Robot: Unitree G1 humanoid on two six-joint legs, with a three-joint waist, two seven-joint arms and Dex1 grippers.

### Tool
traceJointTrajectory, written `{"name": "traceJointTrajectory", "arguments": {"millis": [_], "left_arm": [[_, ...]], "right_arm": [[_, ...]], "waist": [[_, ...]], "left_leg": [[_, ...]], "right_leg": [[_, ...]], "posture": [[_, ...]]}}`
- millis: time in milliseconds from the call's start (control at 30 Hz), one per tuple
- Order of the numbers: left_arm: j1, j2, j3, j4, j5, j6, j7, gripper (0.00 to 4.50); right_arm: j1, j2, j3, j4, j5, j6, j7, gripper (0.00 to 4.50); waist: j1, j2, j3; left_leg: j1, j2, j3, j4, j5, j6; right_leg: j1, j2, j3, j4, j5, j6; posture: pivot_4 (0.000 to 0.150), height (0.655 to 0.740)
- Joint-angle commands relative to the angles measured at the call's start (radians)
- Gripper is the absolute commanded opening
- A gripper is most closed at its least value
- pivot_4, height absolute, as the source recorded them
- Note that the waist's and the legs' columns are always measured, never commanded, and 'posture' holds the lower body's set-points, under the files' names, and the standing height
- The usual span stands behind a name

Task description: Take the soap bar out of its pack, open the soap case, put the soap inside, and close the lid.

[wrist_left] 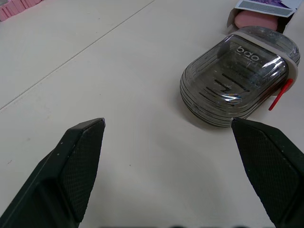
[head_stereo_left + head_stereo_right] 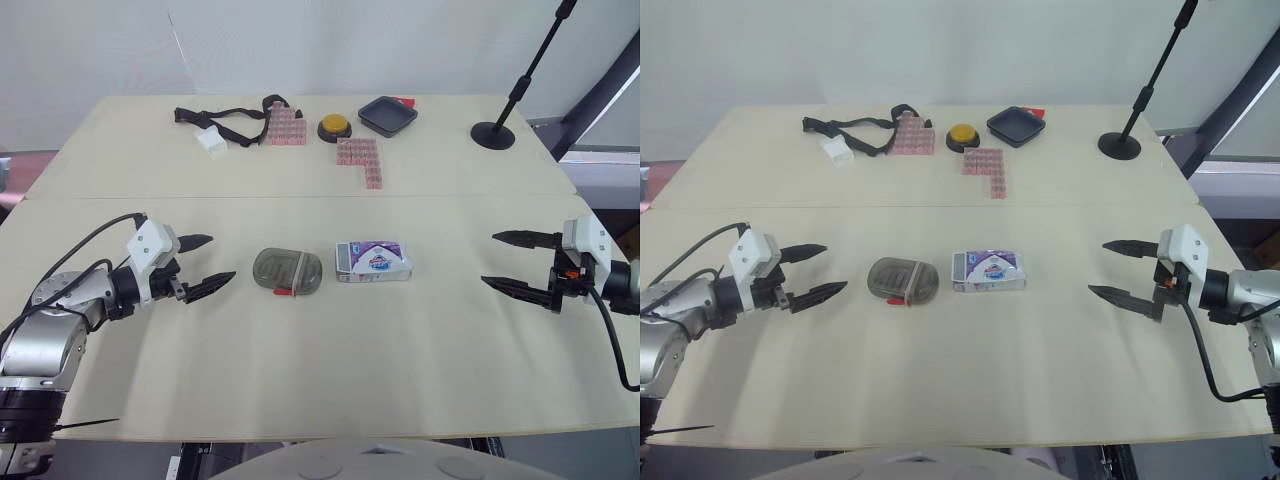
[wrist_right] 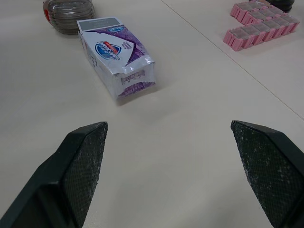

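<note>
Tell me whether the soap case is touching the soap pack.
Apart. The left eye view shows a strip of bare table between the soap case and the soap pack.

Mid-table (image 2: 320,370): case (image 2: 287,271), pack (image 2: 374,260) just right of it, not touching. Behind, left to right: strap (image 2: 225,118), blocks (image 2: 285,126), button (image 2: 334,127), tray (image 2: 388,115), stand (image 2: 493,134).

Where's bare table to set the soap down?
Bare: near strip in front of the soap case and soap pack; also between soap pack and right gripper. Crowded: far edge, with strap, pink blocks, yellow button, black tray.
</note>
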Motion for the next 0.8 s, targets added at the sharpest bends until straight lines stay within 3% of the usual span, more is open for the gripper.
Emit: {"name": "traceJointTrajectory", "arguments": {"millis": [33, 500, 800], "left_arm": [[-0.017, 0.002, 0.031, -0.025, -0.03, 0.012, -0.001, 4.5], [-0.037, -0.016, 0.032, -0.057, -0.129, 0.075, -0.042, 4.5], [-0.073, -0.055, 0.006, -0.042, -0.15, 0.006, -0.132, 4.5]], "right_arm": [[-0.018, -0.011, -0.014, 0.016, -0.01, -0.052, 0.03, 4.46], [-0.027, -0.01, 0.029, 0.079, -0.074, -0.168, 0.066, 4.46], [-0.236, -0.016, 0.147, 0.164, -0.149, -0.187, 0.121, 4.46]], "waist": [[0.001, 0.0, 0.0], [0.0, 0.0, 0.0], [-0.001, 0.002, -0.001]], "left_leg": [[0.0, 0.0, 0.0, 0.0, 0.0, 0.0], [0.0, 0.0, 0.0, 0.0, 0.0, 0.0], [0.0, 0.0, 0.0, 0.0, 0.0, 0.001]], "right_leg": [[0.0, 0.0, 0.0, 0.0, 0.0, 0.0], [0.0, 0.0, -0.001, 0.0, 0.0, 0.0], [0.0, 0.0, 0.0, 0.001, 0.0, 0.0]], "posture": [[0.15, 0.74], [0.15, 0.74], [0.15, 0.74]]}}
